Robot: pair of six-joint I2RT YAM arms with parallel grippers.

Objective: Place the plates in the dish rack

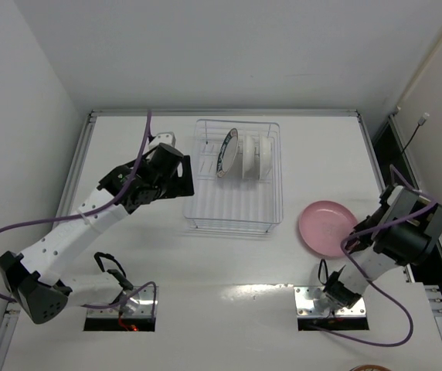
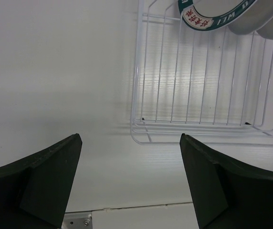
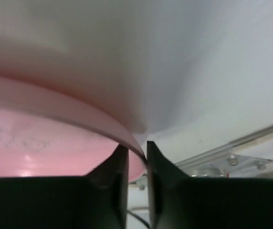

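At least four plates are showing. The pink plate (image 1: pixel 327 228) is lying on the white counter (image 1: pixel 314 154), off to the right of the dish rack (image 1: pixel 232 209) and apart from it. Three other plates are standing on their edges inside the rack, in its far half, side by side. One is the white plate with the dark teal rim (image 1: pixel 227 152), which is leaning a little. The others are two pale plates (image 1: pixel 255 157) just to its right; I cannot tell whether they are white or see-through.

There is one dish rack. It is made of thin white wire and is sitting in the middle of the counter, toward the back.

Two arms are working here, and each one is trailing a purple cable.

The right arm (image 1: pixel 395 232) is reaching to the right edge of the pink plate. Its jaws are almost closed, with only a thin gap between them. The rim of the pink plate is running into that gap, so the right jaws are pinching the rim.

The left arm (image 1: pixel 90 220) is stretching up to the left side of the rack. Its jaws are standing wide open and are holding nothing. They are hanging over bare counter, just beside the rack's near left corner.
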